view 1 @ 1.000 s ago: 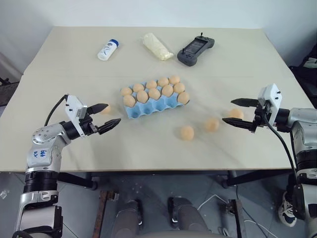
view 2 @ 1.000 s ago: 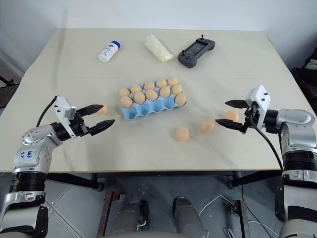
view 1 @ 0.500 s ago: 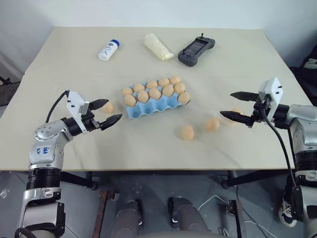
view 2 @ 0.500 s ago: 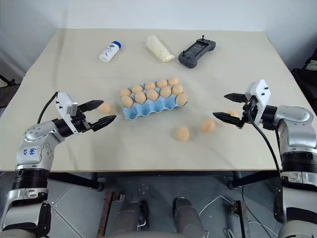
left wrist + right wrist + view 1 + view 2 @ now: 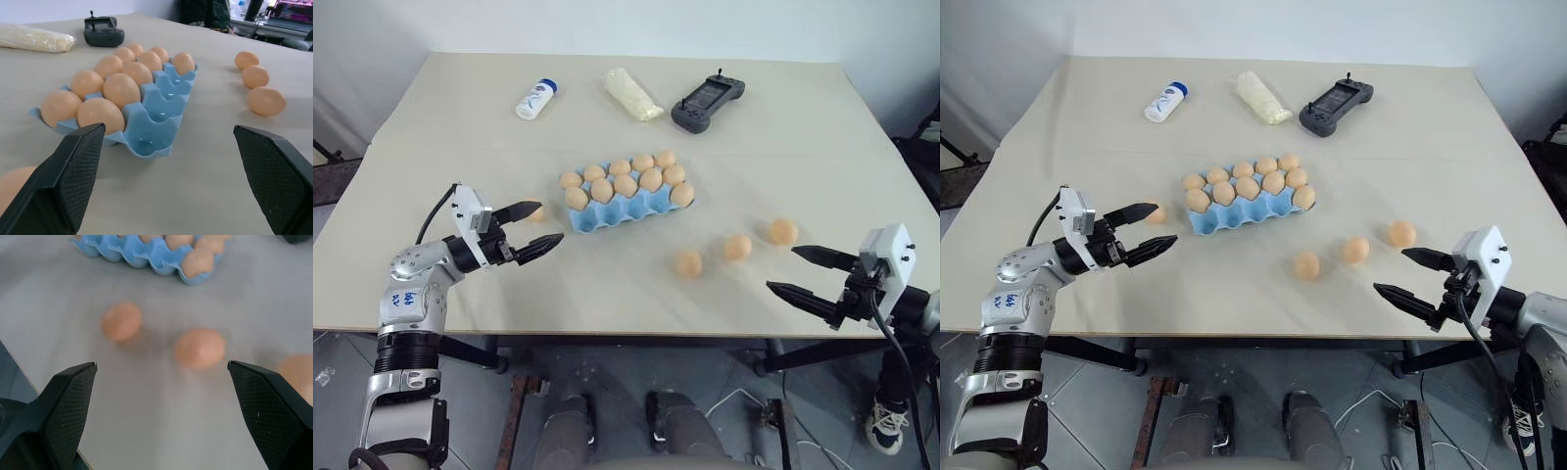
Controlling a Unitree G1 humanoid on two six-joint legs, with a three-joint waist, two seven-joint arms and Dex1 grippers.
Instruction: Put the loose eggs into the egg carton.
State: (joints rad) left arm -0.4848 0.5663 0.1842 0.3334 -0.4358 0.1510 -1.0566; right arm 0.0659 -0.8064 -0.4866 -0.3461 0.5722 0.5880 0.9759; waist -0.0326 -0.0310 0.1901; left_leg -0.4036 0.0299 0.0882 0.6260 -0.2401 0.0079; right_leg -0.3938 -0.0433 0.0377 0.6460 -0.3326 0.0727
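No readable writing; the white bottle (image 5: 535,99) has a label too small to read. Egg carton (image 5: 628,206) sits mid-table (image 5: 431,137), 10 eggs in its 2 far rows, near row empty but for 1 egg at its right end. Loose eggs: 3 in a line to the carton's right (image 5: 688,262) (image 5: 737,247) (image 5: 783,231), 1 more (image 5: 537,212) beside my left gripper (image 5: 535,227). Behind: bottle, plastic bag (image 5: 629,93), dark controller (image 5: 707,101). Nothing blocks the carton. Left gripper spread wide, empty. Right gripper (image 5: 793,272) at the table's near right edge, also wide & empty.
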